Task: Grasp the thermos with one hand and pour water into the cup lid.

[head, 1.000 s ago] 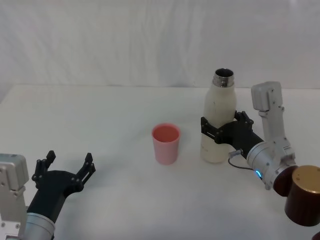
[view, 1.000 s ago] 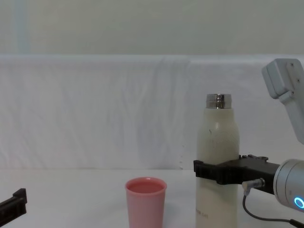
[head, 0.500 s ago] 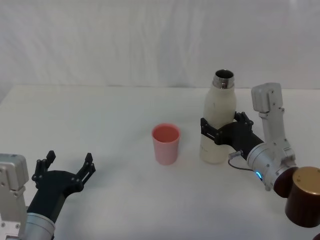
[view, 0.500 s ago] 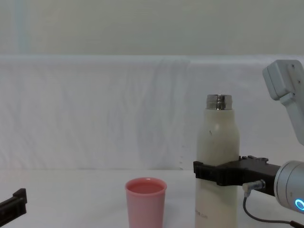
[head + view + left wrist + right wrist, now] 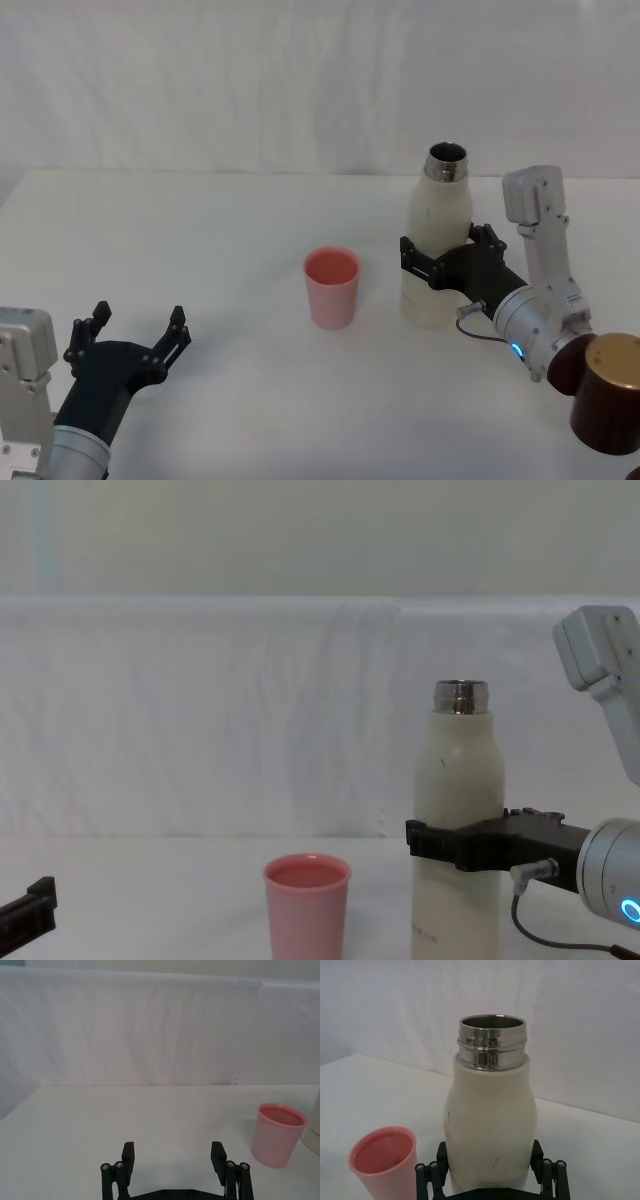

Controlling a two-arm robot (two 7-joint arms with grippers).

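Now we are resting our left gripper [image 5: 135,328] low over the near left part of the white table [image 5: 230,400], its jaws spread wide with nothing between them; in the left wrist view the two black fingers [image 5: 128,1156] are standing well apart over bare tabletop. Ahead of those jaws and off toward our right side, the cup lid [image 5: 332,287] is standing upright on the table, mouth up, well apart from the left gripper and untouched by either arm. Just beside the cup lid, further right, the thermos [image 5: 437,235] is standing upright in our right gripper [image 5: 441,257], whose jaws are open around the cream body at its lower middle, one finger on each side. Seen from the chest camera, the thermos [image 5: 459,810] is rising well above the black fingers, its open steel neck at the top. From the right wrist camera the bottle [image 5: 491,1132] is sitting squarely between the jaws, with the pink cup [image 5: 383,1162] near it, off to one side and not touching.
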